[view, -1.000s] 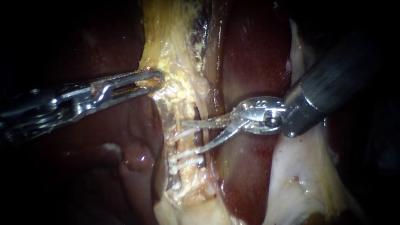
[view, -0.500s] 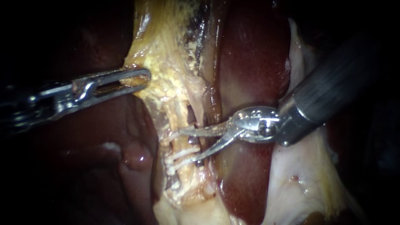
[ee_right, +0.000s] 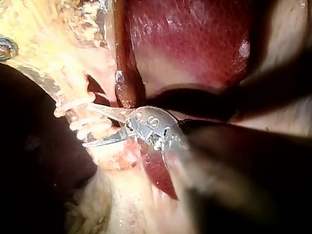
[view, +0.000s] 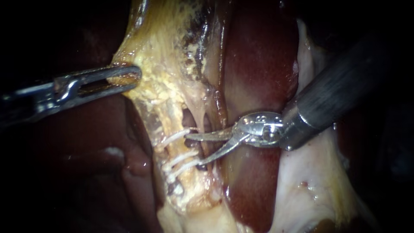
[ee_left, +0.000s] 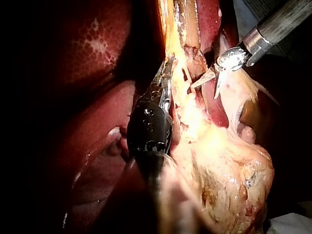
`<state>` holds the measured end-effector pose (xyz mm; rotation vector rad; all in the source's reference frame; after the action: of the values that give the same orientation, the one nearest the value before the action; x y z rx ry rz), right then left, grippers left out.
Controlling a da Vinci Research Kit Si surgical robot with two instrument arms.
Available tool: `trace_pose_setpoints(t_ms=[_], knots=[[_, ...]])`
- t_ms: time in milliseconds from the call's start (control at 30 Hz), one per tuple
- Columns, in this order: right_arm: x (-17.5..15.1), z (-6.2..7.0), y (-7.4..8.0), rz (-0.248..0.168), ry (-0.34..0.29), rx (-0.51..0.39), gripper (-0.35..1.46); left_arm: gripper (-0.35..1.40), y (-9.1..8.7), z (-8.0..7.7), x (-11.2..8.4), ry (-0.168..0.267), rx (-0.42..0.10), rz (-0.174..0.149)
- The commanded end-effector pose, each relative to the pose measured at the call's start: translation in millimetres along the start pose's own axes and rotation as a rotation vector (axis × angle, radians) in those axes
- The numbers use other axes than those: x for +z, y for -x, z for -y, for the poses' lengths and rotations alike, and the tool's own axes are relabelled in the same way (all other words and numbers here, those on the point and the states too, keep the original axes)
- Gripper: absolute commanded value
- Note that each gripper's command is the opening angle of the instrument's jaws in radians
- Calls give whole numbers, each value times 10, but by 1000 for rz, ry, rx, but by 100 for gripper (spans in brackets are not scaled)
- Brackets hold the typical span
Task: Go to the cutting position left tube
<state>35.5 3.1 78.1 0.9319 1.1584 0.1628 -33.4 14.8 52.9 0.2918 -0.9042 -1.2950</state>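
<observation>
Steel right instrument (view: 192, 150) slanting down, jaws parted (at the tube (view: 174, 149)), left instrument (view: 135, 77) clamping yellow tissue (view: 164, 81).

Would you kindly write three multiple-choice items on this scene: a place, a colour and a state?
1. In the endoscope view, the right instrument's open jaws stand: A at the clipped tube; B at the far left edge; C out of view.
2. The clips are: A blue; B white; C gold.
3. The left instrument's jaws are: A open; B shut, empty; C shut on yellow tissue.
Key: A, their tips reach the tube between clips; B, white bands cross it; C, both jaws pinch the tissue.
</observation>
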Motion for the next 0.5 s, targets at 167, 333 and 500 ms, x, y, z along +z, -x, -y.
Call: trace_pose_setpoints(t_ms=[167, 333, 500], knots=[[5, -4, 3, 8, -1, 4, 121, -35, 2, -1, -3, -1, 0, 1], [13, -10, 8, 12, -9, 12, 120, -35, 2, 0, -4, -1, 0, 1], [28, -16, 12, 21, -20, 25, 120, -35, 2, 1, -5, -1, -1, 1]])
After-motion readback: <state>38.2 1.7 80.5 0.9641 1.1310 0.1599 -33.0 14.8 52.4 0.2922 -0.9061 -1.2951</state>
